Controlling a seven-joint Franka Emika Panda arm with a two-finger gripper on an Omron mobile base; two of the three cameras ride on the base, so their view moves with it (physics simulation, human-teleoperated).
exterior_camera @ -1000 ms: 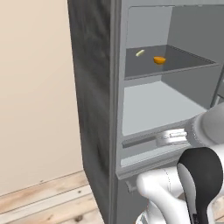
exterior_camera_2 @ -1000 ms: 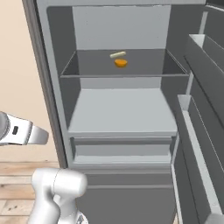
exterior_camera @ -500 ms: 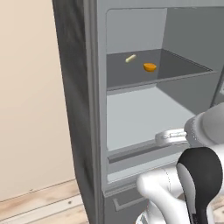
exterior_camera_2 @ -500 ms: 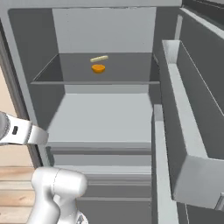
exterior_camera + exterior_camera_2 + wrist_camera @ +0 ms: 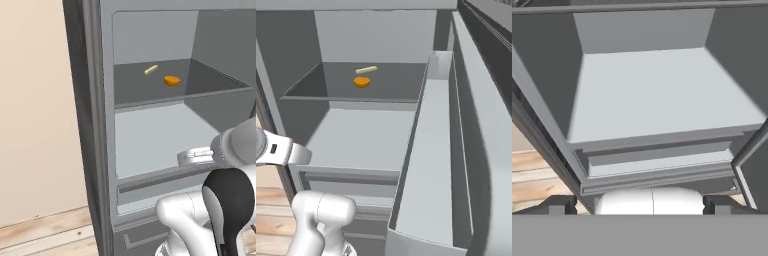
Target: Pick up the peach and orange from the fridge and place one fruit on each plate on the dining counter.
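The fridge stands open. On its upper shelf lies a pale yellow stick, with the orange just in front of it. The arm reaches level toward the wide lower shelf. The hand is empty, its fingers spread wide apart, low before the drawer front.

In the fridge, the orange lies on the upper shelf with a stick-shaped item just behind at its 11 o'clock, above the lower shelf and the drawer.
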